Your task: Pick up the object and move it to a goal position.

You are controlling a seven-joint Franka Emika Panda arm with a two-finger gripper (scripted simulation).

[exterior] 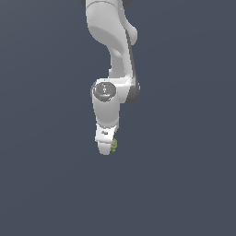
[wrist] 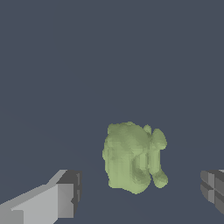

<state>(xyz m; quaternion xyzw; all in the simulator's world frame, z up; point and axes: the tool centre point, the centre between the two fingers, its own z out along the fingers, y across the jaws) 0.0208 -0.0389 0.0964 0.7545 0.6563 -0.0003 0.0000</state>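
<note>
Below the white Panda arm (exterior: 113, 55), the end effector (exterior: 106, 148) points downward over a plain dark grey surface (exterior: 184, 184), its jaws spread wide apart. In the wrist view, the lumpy olive-green object (wrist: 133, 158) sits between the two fingers (wrist: 65, 192), touching neither; in the exterior view it peeks out beside the fingertips.

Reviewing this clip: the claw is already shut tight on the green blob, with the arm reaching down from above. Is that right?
Not quite. The claw is open, not shut on the green blob. In the wrist view both fingers stand apart from the blob, with bare background showing on each side of it. The rest holds: the exterior view shows the arm reaching down from above, with the blob at the claw's tip.
</note>
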